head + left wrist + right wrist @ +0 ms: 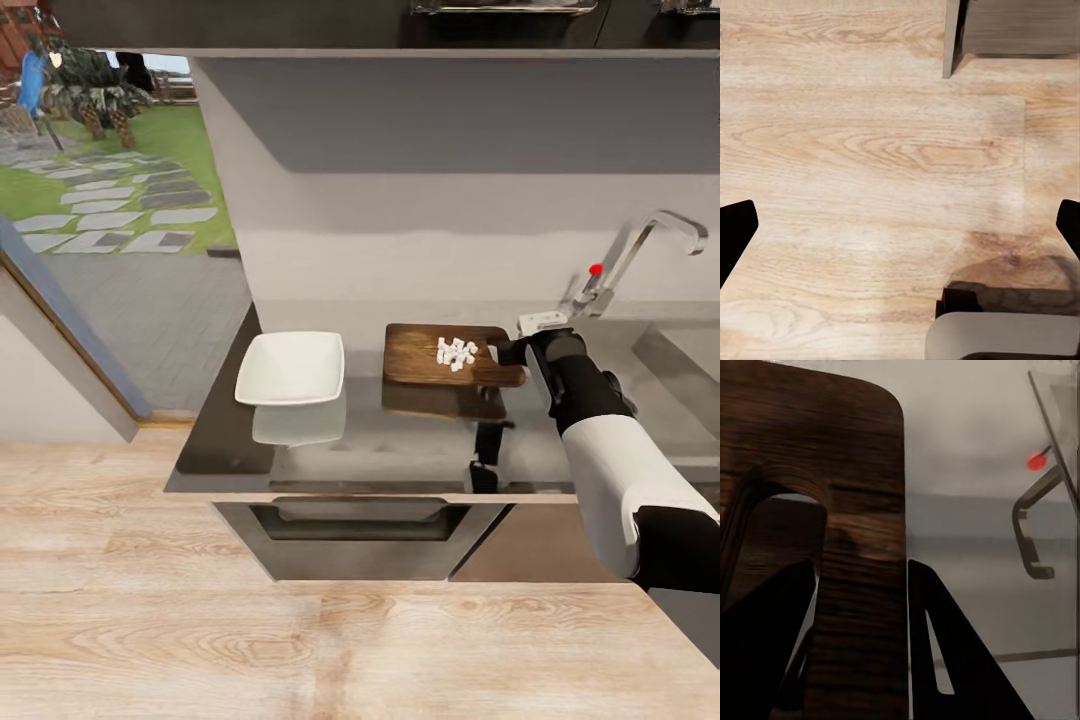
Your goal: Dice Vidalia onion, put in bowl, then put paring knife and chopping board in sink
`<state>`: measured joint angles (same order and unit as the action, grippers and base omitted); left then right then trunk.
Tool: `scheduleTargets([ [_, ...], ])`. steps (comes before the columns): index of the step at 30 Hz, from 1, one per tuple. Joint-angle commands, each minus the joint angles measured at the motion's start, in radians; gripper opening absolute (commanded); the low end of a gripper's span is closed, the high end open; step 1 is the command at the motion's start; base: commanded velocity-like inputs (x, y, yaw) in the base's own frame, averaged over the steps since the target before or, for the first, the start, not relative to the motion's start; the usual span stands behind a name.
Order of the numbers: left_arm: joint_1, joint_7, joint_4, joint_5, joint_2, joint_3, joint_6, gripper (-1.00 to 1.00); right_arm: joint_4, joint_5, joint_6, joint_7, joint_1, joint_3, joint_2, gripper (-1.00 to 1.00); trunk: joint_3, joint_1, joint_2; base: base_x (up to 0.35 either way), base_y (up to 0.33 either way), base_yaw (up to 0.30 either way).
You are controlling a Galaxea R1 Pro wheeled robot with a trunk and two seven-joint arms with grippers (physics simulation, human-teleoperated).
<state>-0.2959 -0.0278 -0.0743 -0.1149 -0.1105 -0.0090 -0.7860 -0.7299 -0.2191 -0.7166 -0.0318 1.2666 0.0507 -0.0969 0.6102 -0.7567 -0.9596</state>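
The right tool (508, 352) is clamping the handle end of the board (432, 352), and the board is hanging clear above the tabletop (400, 440), with its reflection showing underneath. In the right wrist view, the two dark fingers (945, 660) are gripping the wooden strip beside the slot handle of the board (862, 510). The diced onion (456, 352), a cluster of small white cubes, is lying on the board just ahead of the right tool. The bowl (291, 368) is sitting on the tabletop beyond the far end of the board from the tool, apart from it. The tap (640, 255) with its red knob (596, 268) is standing just behind the right tool, and the sink (690, 350) is lying on the tool's outer side. In the left wrist view, the left tool (900, 225) is hanging over the wooden floor (870, 150) with its fingers (735, 225) spread wide apart.
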Motion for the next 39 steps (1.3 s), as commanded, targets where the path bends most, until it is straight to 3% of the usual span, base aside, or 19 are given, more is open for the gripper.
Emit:
scheduleTargets([
  [1, -0.002, -0.003, -0.004, -0.006, 0.0, -0.002, -0.006, 1.0, -0.001, -0.006, -0.004, -0.004, 0.0, 0.001, 0.0, -1.0, -0.002, 0.004, 0.007, 0.0, 0.0, 0.0],
  [39, -0.002, -0.001, -0.004, -0.006, 0.0, -0.002, -0.005, 1.0, -0.002, -0.006, -0.003, -0.004, 0.0, 0.0, 0.0, -1.0, -0.121, 0.15, 0.273, 0.0, 0.0, 0.0],
])
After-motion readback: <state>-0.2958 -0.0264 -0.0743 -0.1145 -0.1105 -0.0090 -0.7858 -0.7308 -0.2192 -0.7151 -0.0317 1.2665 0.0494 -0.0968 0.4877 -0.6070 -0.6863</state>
